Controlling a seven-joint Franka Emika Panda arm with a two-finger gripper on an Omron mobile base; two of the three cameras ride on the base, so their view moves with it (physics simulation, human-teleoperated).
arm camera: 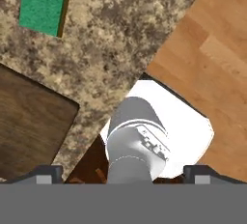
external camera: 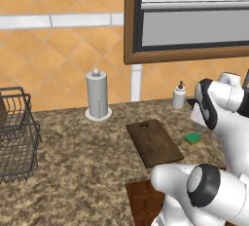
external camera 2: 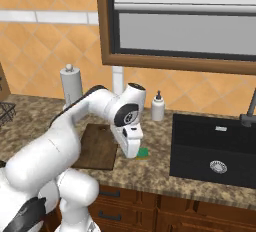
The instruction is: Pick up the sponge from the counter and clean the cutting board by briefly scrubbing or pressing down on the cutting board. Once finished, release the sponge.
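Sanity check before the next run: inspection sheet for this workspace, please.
Surface: counter, speckled granite, dry, no spills seen.
Job's things: sponge lies flat on the counter beside the cutting board, apart from it; board bare.
Clutter: paper towel holder, soap bottle, wire basket at the left.
Grippers: gripper open, holding nothing, sponge off to one side.
Cables: nothing seen.
Surroundings: black sink, window with blinds, tiled wall.
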